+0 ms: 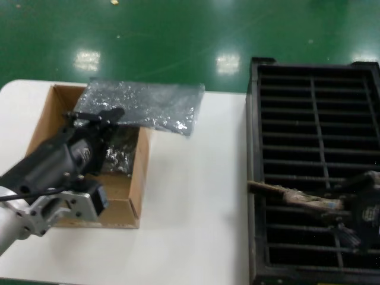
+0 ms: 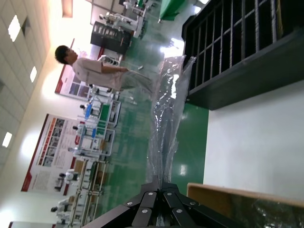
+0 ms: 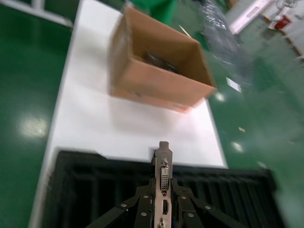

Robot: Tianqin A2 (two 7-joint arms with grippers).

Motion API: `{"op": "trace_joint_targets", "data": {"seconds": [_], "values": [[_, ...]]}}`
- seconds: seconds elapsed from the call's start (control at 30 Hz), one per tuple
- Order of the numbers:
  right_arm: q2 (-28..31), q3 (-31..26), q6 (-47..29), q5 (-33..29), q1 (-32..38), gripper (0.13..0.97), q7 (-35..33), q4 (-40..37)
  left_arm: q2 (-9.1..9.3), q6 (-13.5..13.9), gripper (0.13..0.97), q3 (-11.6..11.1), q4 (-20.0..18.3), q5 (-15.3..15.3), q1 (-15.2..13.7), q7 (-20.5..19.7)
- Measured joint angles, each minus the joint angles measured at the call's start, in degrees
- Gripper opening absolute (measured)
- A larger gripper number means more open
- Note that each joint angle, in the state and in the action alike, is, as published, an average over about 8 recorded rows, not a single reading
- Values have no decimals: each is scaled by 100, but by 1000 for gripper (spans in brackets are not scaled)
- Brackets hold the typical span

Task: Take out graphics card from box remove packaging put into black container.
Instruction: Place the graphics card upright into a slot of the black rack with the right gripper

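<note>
The left gripper (image 1: 101,116) is hanging over the box (image 1: 135,178) on the white table (image 1: 196,196). Its fingers are pinched tight on the packaging (image 1: 145,104), and the shiny bag is hanging flat above the far side of the box. More shiny plastic is lying inside the box.

The right gripper (image 3: 161,202) is sitting over the near part of the black container (image 1: 314,119). Its fingers are squeezing the graphics card (image 3: 163,178), one on each side. The card is lying across the container's slots, with its silver end sticking out past the wall toward the table.
</note>
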Motion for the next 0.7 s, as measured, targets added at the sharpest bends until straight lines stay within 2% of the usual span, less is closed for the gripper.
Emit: {"op": "trace_joint_targets", "data": {"seconds": [0.2,0.57,0.7], "values": [[-115,-304,-403,97,459,186,-9,-361,0,0,140,0,0,0,0,0],[438,-64,-1407,1018,1338,186,147,-551,0,0,140,0,0,0,0,-1],[532,-194,-1884,1228,1619,186,252,-675,0,0,140,0,0,0,0,-1]]}}
